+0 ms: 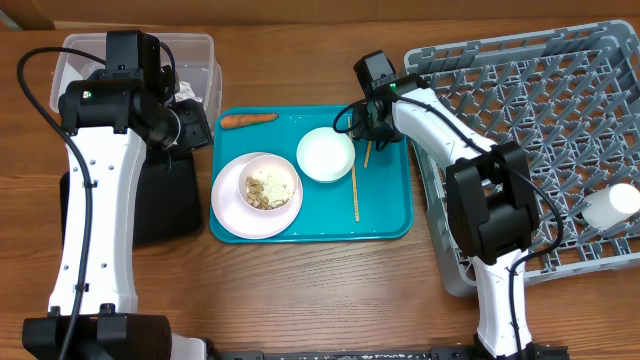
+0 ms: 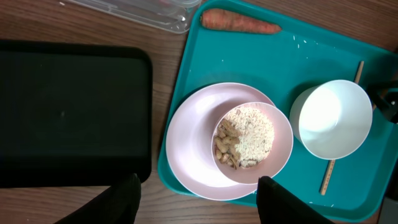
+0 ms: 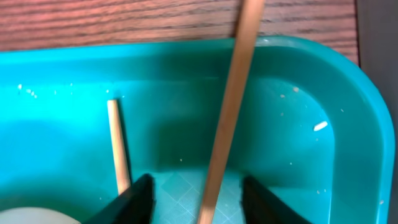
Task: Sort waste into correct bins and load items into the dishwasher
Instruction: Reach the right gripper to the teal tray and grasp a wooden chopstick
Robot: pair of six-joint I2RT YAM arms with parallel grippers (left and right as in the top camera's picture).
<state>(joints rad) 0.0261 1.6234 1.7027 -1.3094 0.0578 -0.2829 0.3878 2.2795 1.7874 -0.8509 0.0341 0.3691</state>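
Wooden chopstick (image 3: pixel 233 106) is the current target, so this is the dishwasher-loading step. Right gripper (image 3: pixel 198 186) is down at the far right corner of the teal tray (image 1: pixel 385 215), jaws set either side of the stick. There's a gap on both sides, so it's part-open and straddling, not clamped. The stick looks propped at an angle rather than flat on the tray floor. Can't tell what its far end rests on.

Second chopstick (image 1: pixel 355 190) lies flat on the tray, just right of the white bowl (image 1: pixel 325 154).

Left gripper (image 2: pixel 199 182) is open and empty, hovering to the left of the pink plate (image 1: pixel 228 200), beside the black tray (image 2: pixel 68 112). A small bowl of food scraps (image 2: pixel 249 134) sits on the plate. Carrot (image 1: pixel 248 120) is at the tray's top edge, near the clear tub (image 1: pixel 75 55).

Dish rack (image 1: pixel 530 100) holds only a white cup (image 1: pixel 612 207), so loading is at an early stage.

Next move, my read: pinch square on the stick, lift clear of the tray rim, swing right over the rack. It's thin and round, so it could roll or pivot in the jaws if gripped off-centre.
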